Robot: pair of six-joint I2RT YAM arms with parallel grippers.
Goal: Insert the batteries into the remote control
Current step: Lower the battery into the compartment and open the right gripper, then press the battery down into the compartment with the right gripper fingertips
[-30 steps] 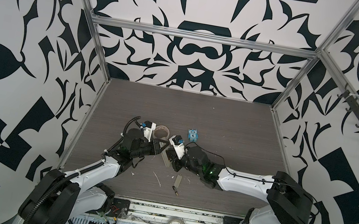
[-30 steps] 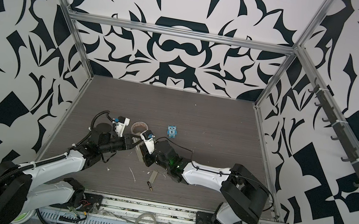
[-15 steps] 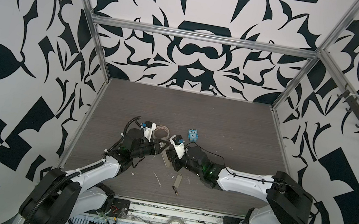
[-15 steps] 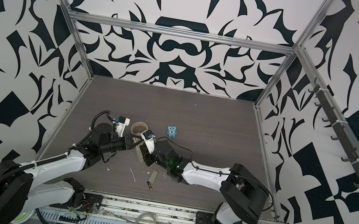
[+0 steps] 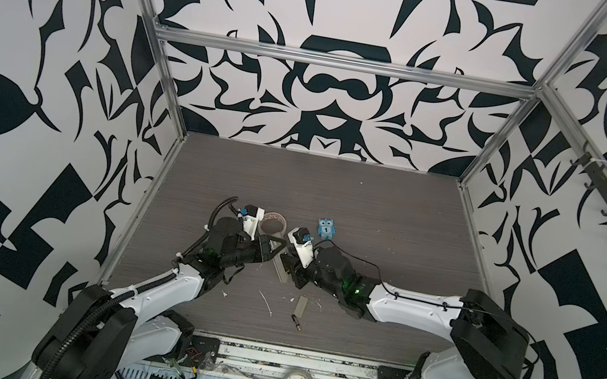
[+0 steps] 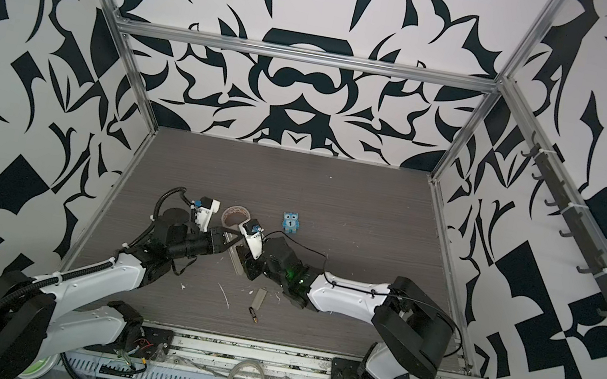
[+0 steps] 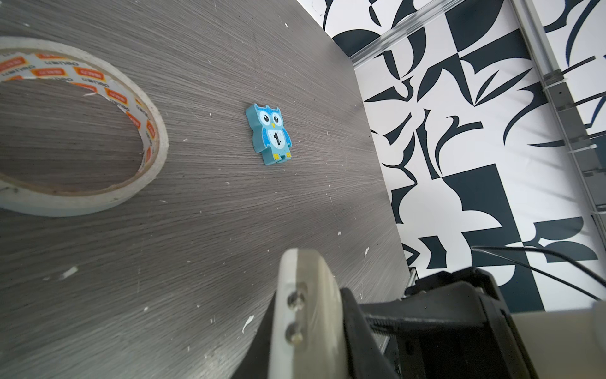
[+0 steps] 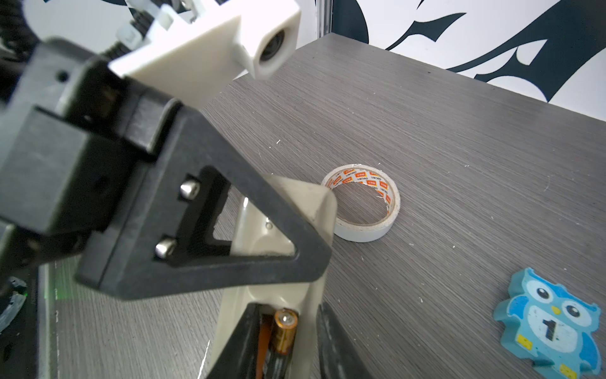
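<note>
Nearest the front rail, find the loose battery (image 5: 298,321), lying flat on the table (image 5: 391,231), well apart from both arms. Just beyond it, spot a flat grey piece (image 5: 301,305), probably the compartment lid. Leave both alone for now.

Further in, look to the remote control (image 5: 279,264), turned back-side up between the two arms. Cannot tell whether its near end rests on the table. Note the left gripper (image 5: 275,243) closed tight on the remote's far end, serving as a vice. At the near end, note the right gripper (image 5: 293,275) partly open, jaws standing either side of the seated battery (image 8: 283,331). See that cell lying lengthwise in the open bay, brass cap pointing toward the clamped end. Judge the hold as let go, given the strip of cream casing visible between the cell and one finger.

To finish this placement well:
- Back the right gripper straight out along its own fingers, with no sideways drift, so as not to flick the cell from its bay.
- Check for a flush seat at both ends, and press down lightly with one fingertip if proud.
- Hold the left clamp steady and level meanwhile.
- Only then reach for the loose battery. Mind polarity, since the bay's markings cannot be read from here.

Beyond the remote, steer clear of the tape roll (image 5: 272,224), just behind the left gripper. Likewise avoid the blue owl (image 5: 325,228) near it, touching nothing. Need neither.
</note>
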